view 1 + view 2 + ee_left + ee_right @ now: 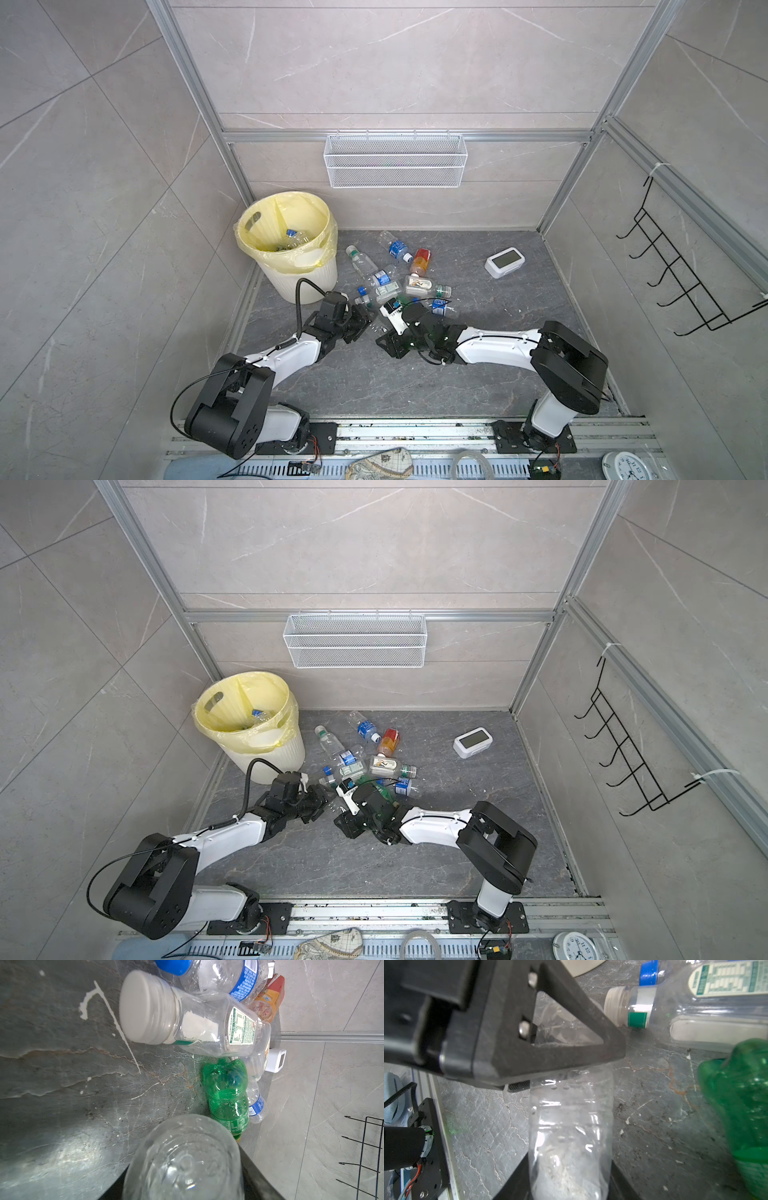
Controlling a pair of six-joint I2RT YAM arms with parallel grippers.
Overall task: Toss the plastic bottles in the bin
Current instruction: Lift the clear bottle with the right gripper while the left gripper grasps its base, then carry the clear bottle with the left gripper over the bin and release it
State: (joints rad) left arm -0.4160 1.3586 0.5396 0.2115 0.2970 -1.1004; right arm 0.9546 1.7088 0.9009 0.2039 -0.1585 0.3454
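In both top views, we see a grey stone floor [374, 386] walled on three sides. The cream ribbed bin [278, 279], lined in yellow, stands in the far left corner, with at least one blue-capped bottle [294, 237] inside. Beside the bin lies a heap of plastic bottles [382, 276]. We count about eight, mostly clear with blue labels, plus one orange-red bottle [420, 262]; overlaps blur the tally. One white clock [504, 262] sits apart to the right, and bare floor spreads in front of the heap. The left gripper [362, 322] and right gripper [384, 334] face each other across one clear bottle [372, 326] at the heap's near edge. In the left wrist view, that bottle's base fills the space between the jaws; we cannot tell whether they press it. A green bottle [226, 1093] lies just ahead. In the right wrist view, the right gripper's fingers [513, 1186] are clamped on the bottle, and the left gripper's pad [519, 1085] rests on its far end.
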